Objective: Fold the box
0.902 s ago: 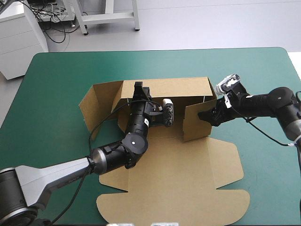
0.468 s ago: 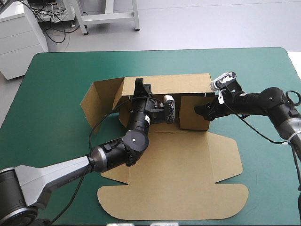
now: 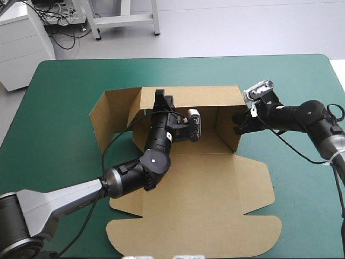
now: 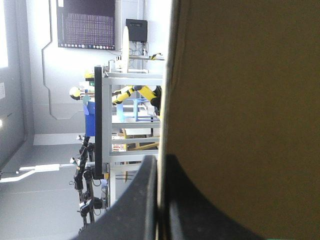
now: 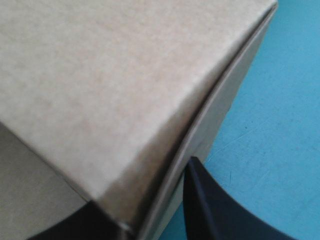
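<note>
Well, we see the table [image 3: 59, 108] under its teal-green cover, and the brown box [image 3: 205, 199] lies at its middle, half raised. Its far wall and right wall stand upright, its left wall leans outward, and its broad lid panel lies flat toward the near edge. Our left gripper [image 3: 160, 100] reaches in from the near left across the box floor and pinches the top edge of the far wall. In its wrist view the board runs thin between the two black fingers [image 4: 200, 215]. Our right gripper [image 3: 237, 123], coming from the right, is closing on the top edge of the right wall, one finger outside over the cover, the other inside.
</note>
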Tool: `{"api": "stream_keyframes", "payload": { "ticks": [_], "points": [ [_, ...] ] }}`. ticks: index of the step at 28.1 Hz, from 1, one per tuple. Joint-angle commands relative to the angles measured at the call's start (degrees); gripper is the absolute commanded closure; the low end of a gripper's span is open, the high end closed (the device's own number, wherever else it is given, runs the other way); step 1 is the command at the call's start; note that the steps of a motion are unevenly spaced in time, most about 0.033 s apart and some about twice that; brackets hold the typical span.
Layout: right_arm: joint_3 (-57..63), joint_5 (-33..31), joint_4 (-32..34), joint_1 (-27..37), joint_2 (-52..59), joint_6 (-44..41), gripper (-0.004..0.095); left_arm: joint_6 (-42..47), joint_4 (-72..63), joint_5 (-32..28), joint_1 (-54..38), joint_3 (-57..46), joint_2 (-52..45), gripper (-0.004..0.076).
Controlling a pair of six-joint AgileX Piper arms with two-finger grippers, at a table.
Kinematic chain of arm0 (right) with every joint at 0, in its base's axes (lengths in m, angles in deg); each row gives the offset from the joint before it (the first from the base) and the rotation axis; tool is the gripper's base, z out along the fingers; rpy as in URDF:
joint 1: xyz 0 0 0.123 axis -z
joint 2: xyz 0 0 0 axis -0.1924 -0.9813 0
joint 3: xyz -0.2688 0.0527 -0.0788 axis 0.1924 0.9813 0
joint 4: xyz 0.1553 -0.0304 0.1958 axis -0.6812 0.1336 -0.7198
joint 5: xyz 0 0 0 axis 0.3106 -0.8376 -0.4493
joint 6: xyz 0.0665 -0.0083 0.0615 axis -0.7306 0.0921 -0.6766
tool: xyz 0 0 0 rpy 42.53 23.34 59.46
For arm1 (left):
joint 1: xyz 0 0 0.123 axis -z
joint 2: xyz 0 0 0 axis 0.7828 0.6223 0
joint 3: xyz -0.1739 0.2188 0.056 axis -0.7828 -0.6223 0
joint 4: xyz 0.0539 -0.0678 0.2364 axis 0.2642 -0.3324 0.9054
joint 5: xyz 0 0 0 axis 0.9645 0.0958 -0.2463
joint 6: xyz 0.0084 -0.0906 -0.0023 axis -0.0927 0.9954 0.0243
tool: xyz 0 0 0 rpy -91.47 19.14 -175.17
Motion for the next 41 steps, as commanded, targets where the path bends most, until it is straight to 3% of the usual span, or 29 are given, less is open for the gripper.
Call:
{"api": "stream_keyframes", "payload": {
  "ticks": [1, 9, 11, 17, 20, 37, 41],
  "points": [
    [-1.55, -3.77, -3.71, -0.19, 1.96, 0.91, 0.0929, 1.08, 5.81, -0.57, 0.27, 2.1, -2.44, 0.0756],
    [-1.55, -3.5, -4.29, -0.19, 1.96, 0.91, 0.093, 1.24, 5.56, -2.38, 0.27, 2.1, -2.44, 0.0735],
    [-1.55, -2.47, -4.77, -0.19, 1.96, 0.78, 0.093, 1.09, 5.56, -2.99, 0.37, 2.1, -2.44, 0.0687],
    [-1.67, 0.09, -5.26, -0.19, 1.96, 0.69, 0.093, 0.8, 5.77, -5.0, 2.51, 2.1, -3.67, 0.0441],
    [-1.67, 1.08, -5.26, -0.19, 1.96, -0.43, 0.093, 1.27, 5.16, -5.11, 4.69, 2.1, -4.56, 0.0378],
    [-1.67, 5.25, -5.1, -0.19, 1.96, -4.15, 0.093, 1.52, -17.51, -15.11, 14.7, 5.61, -12.2, 0.0375],
    [-1.67, 5.37, -5.1, -0.19, 1.96, -4.25, 0.093, 1.52, -23.92, -11.79, 12.11, 13.59, -12.19, 0.0375]
  ]
}}
